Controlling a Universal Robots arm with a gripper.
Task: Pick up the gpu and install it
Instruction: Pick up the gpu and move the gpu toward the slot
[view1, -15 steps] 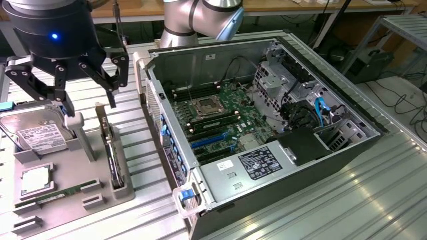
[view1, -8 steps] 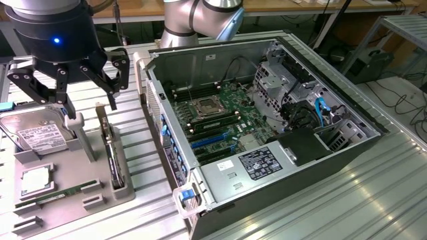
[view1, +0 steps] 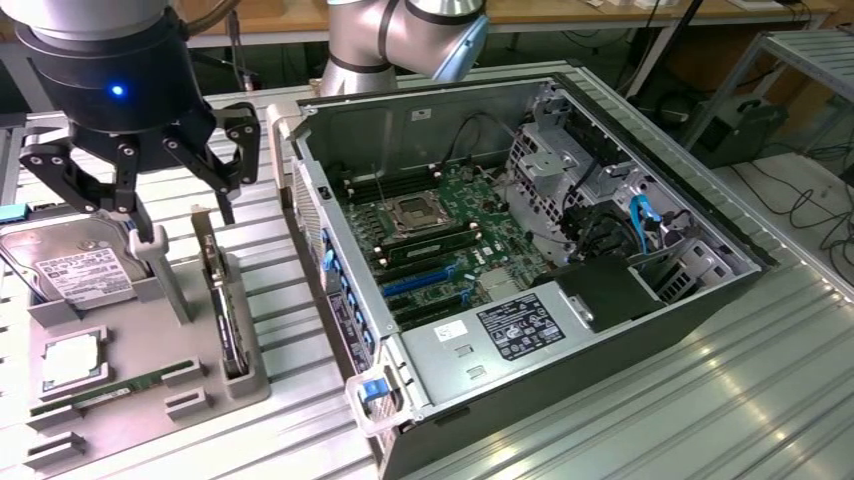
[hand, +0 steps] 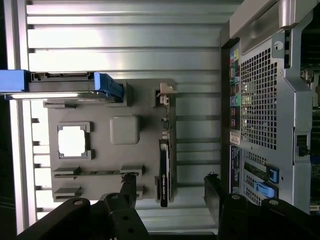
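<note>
Black gpu (view1: 230, 320) (hand: 164, 170) stands edge-on, faces hidden, beneath spread jaws.

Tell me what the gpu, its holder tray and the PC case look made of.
gpu: thin dark card with a slight gloss, likely circuit board with a black face; it is seen edge-on, so this is uncertain.
Holder tray: uniform matte grey, probably moulded or printed plastic.
PC case: bare silvery sheet metal with stamped, perforated panels.
</note>
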